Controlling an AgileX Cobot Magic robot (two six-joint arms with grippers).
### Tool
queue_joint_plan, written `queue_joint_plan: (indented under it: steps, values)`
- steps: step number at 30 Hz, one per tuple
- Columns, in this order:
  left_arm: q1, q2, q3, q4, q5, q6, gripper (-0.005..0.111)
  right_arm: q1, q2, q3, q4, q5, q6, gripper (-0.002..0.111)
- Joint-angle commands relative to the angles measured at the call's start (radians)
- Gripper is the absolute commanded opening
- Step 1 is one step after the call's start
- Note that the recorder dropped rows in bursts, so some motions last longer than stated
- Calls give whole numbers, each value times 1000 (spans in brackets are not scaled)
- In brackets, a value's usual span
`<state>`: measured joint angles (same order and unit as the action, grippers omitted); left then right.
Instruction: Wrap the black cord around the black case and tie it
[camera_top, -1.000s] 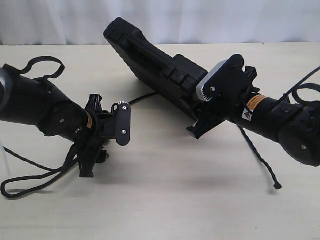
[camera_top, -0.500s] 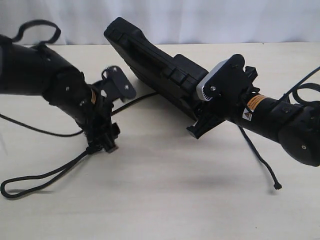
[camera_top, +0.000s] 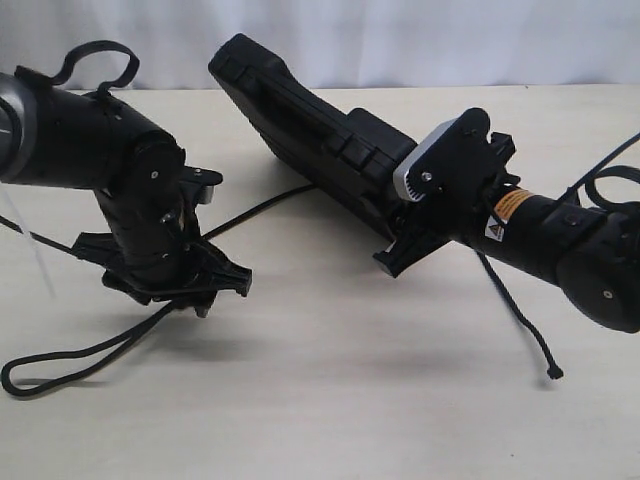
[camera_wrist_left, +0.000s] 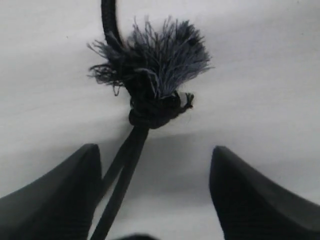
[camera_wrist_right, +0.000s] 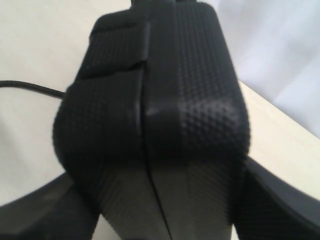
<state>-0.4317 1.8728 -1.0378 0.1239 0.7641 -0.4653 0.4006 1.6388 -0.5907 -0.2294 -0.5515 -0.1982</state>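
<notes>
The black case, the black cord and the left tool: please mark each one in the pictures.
black case (camera_top: 300, 118), exterior view, ribbed lid.
black cord (camera_wrist_left: 155, 55), left wrist view, frayed tuft.
left tool (camera_wrist_left: 155, 155), left wrist view, midway between its fingertips.

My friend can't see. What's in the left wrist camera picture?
The fuzzy, knotted end of a black cord lies on a pale table, just ahead of the open gripper. The cord runs back between its two dark fingers.

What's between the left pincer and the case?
Only the cord, lying on the table from left pincer to case, in the exterior view.
</notes>
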Motion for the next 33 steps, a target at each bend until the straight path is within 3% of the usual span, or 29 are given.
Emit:
queue_joint_plan:
  steps: [1,4,6,7,10,12,17,23,29,33]
  values:
    - [-4,0,-14,-11,4,3,40,-3,3,10,31,65,34,4]
    - [-4,0,-40,-105,11,162,21,-3,3,10,31,65,34,4]
    - [-16,0,-46,-291,8,394,5,-3,3,10,31,60,34,4]
    - [-30,4,-46,-306,8,437,0,-3,3,10,31,60,34,4]
    - [-46,38,-28,-206,-21,411,0,-3,3,10,31,65,34,4]
    - [-25,78,-23,-102,-26,311,0,-3,3,10,31,70,34,4]
    - [29,114,-23,-32,-47,286,0,-3,3,10,31,70,34,4]
    - [161,114,-23,130,-166,195,0,-3,3,10,31,74,41,4]
    - [320,114,-23,130,-281,203,0,-3,3,10,31,74,56,4]
    - [365,114,-23,130,-282,364,0,-3,3,10,31,72,56,4]
